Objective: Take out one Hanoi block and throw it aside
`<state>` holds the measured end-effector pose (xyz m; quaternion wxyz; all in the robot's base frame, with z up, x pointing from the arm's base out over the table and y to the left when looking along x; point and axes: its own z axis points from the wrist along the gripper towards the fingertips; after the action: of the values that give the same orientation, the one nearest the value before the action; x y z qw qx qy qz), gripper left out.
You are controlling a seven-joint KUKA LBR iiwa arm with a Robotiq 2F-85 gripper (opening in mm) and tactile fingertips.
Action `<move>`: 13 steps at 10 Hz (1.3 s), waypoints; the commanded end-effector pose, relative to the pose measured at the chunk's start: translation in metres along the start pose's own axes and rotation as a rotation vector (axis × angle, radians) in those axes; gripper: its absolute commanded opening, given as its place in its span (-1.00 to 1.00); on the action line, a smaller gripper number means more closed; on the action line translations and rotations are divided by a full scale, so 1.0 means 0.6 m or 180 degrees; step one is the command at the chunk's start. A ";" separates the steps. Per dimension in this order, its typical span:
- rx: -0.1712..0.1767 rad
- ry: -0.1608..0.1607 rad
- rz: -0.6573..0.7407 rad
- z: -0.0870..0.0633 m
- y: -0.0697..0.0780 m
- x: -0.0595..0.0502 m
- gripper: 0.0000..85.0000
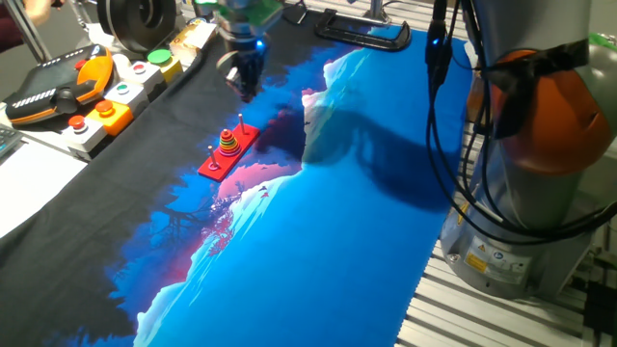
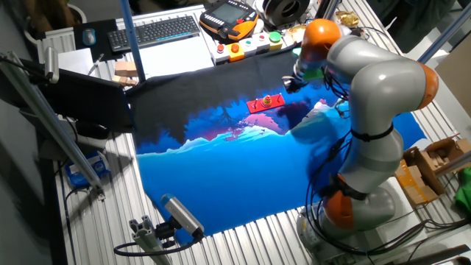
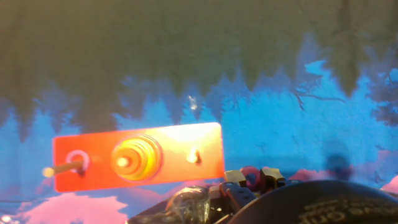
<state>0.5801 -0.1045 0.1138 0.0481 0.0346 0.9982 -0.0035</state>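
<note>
The Hanoi tower is a red base (image 1: 214,164) with three pegs and a stack of coloured discs (image 1: 229,142) on the middle peg. It lies on the dark and blue cloth and also shows in the other fixed view (image 2: 257,104). In the hand view the base (image 3: 174,158) lies left of centre, with the discs (image 3: 134,158) seen from above and a small ring on the left peg, the right one bare. My gripper (image 1: 246,85) hangs above the cloth behind the tower, apart from it. Its fingertips (image 3: 233,177) show at the bottom edge of the hand view. They are nearly shut.
A printed mountain ridge on the cloth (image 1: 318,116) lies right of the tower. A teach pendant (image 1: 53,92) and a button box (image 1: 116,101) stand at the far left. A keyboard (image 2: 154,31) lies beyond the cloth. The arm's base (image 1: 540,145) stands at the right.
</note>
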 end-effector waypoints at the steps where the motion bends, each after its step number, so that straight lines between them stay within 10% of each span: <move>1: 0.0006 0.0006 -0.0005 0.006 -0.006 0.002 -0.98; 13: -0.0014 0.0012 -0.0105 0.091 -0.022 0.012 -0.98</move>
<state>0.5770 -0.1183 0.0585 0.0469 0.0176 0.9987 -0.0021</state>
